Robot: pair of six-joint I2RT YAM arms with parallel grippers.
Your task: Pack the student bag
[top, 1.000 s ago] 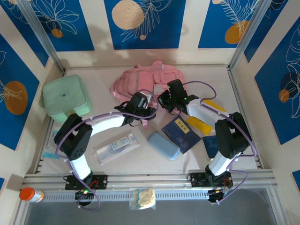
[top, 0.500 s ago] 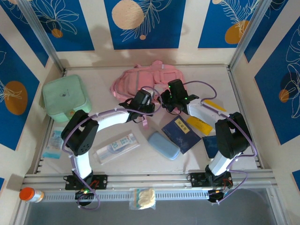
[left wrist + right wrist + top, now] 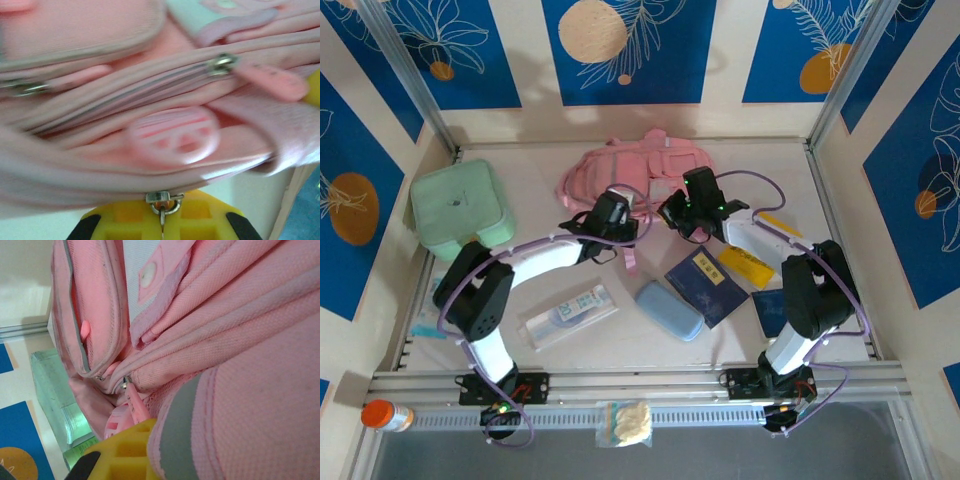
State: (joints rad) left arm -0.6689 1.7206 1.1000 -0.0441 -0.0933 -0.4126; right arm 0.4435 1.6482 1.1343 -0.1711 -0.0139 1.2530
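Pink student bag (image 3: 632, 170): big, soft, floppy, likely light; lies right of green case (image 3: 457, 210), further back. Best hold: zip pull (image 3: 162, 200); loose cloth just bunches. Left claw (image 3: 161, 222): right of green case, pinched shut on zip pull. Right claw (image 3: 670, 210): farther right, shut on bag cloth, I think. Second ago left claw was part open and lower.
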